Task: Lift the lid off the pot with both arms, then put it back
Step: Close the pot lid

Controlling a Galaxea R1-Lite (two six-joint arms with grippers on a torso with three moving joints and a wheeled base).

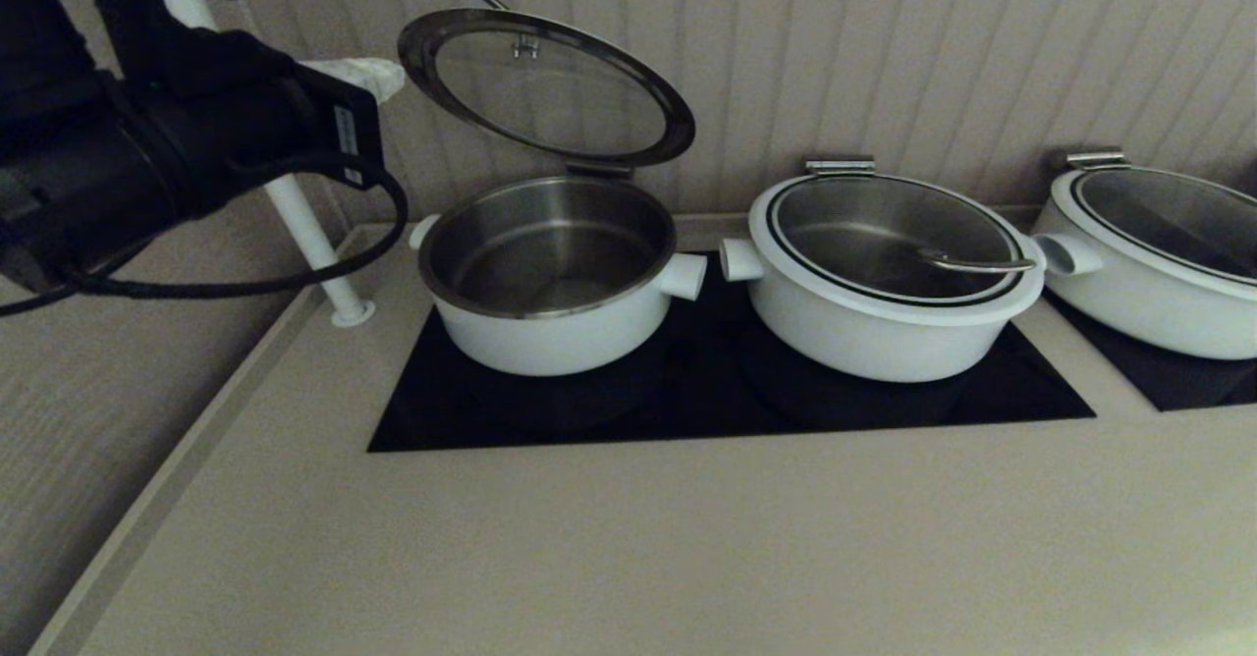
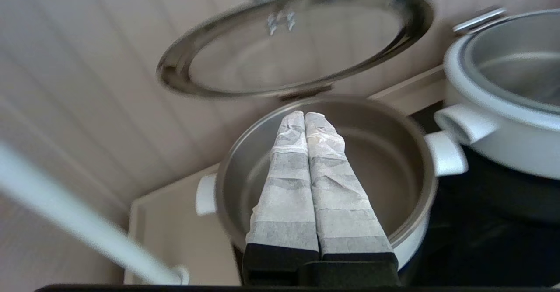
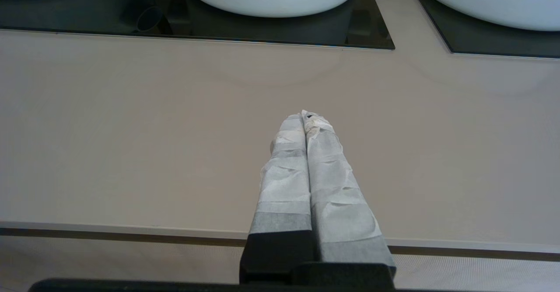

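Left gripper [image 2: 305,116] hangs clenched and empty above the pot [image 1: 550,278]; lid [image 1: 546,86] stands tilted open behind; right gripper [image 3: 305,116] clenched over the counter [image 3: 131,143].

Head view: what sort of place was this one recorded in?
Probably a buffet or catering counter. Three round white pots with hinged glass lids sit in a row: an open one, a wider closed one, a third. They rest on black inset warming panels in a beige countertop.
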